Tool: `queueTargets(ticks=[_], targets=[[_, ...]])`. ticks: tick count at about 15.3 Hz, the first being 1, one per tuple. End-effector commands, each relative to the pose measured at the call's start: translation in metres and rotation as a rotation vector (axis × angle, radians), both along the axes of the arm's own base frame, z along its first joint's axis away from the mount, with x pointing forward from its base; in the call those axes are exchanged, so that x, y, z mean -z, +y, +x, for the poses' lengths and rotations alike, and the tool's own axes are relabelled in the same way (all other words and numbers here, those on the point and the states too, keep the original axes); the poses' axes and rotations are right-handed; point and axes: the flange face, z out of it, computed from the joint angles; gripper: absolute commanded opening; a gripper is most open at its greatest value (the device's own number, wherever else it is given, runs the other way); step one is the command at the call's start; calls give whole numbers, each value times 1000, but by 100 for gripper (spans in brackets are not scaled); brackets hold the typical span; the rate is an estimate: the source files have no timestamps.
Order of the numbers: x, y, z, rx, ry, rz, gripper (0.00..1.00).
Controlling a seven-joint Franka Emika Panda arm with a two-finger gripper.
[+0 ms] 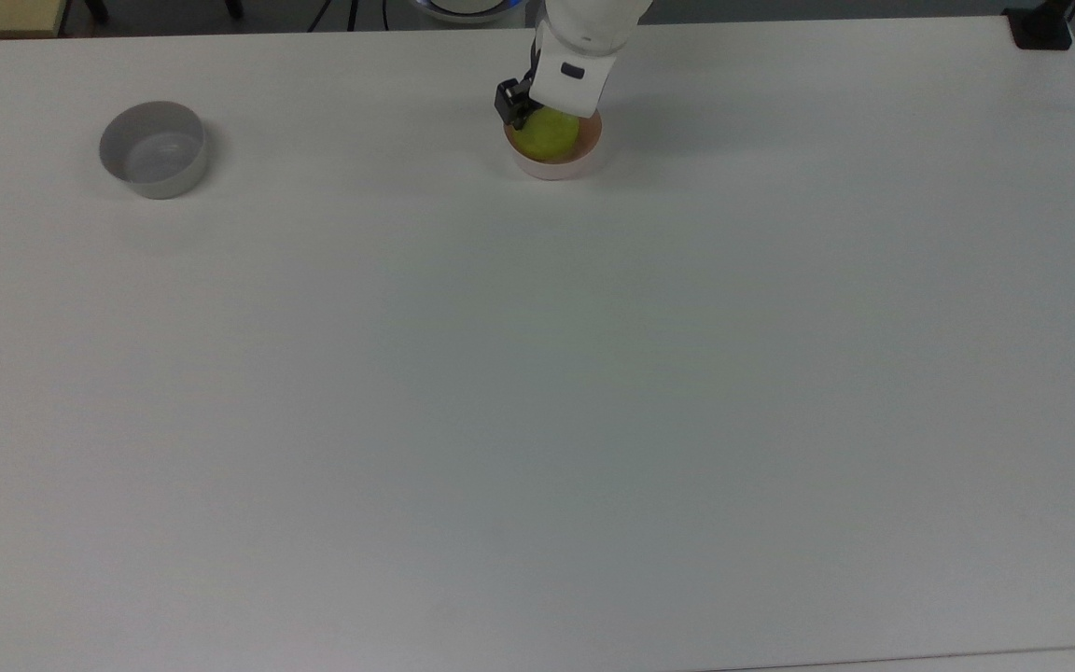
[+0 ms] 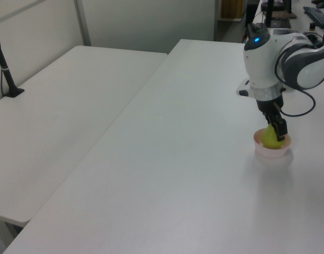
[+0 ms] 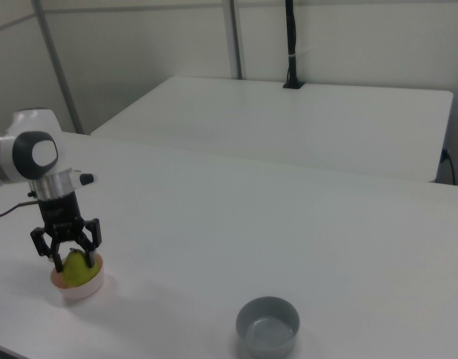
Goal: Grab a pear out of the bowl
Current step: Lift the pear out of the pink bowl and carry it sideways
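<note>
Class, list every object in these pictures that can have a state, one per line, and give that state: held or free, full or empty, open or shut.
pear: sitting in the pink bowl, between the jaws, not lifted.
pink bowl: upright on the table, holding the pear.
grey bowl: upright, empty, standing apart.
gripper: lowered over the pear, jaws closed on it, one on each side.

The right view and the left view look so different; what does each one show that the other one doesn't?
Only the right view takes in the grey bowl near its bottom edge. Only the left view takes in the blue light on the arm. Both share the gripper with its fingers closed on the yellow-green pear, which sits in the pink bowl on the white table.
</note>
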Motion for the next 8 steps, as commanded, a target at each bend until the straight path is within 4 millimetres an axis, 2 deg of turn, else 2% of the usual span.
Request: queueTargets(ticks=[1, 6, 7, 8], targets=[[-65, -1, 2, -23, 4, 29, 40], [-118, -11, 7, -30, 31, 78, 40], [-128, -19, 13, -10, 22, 82, 39], [-136, -34, 22, 24, 4, 85, 39]])
